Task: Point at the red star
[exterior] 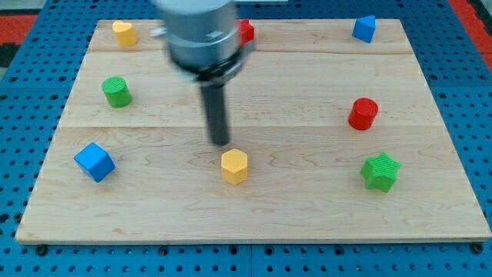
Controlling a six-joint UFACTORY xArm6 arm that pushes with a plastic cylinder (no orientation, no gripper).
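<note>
The red star (245, 31) sits near the view's top edge of the wooden board, mostly hidden behind the arm's grey body, so only its right part shows. My tip (221, 141) is near the board's middle, well below the red star. It stands just above the yellow hexagon (234, 166), apart from it.
A yellow block (124, 33) is at the top left, and a green cylinder (117, 92) and a blue cube (94, 161) on the left. A blue block (364, 29) is at the top right, and a red cylinder (363, 114) and a green star (380, 171) on the right.
</note>
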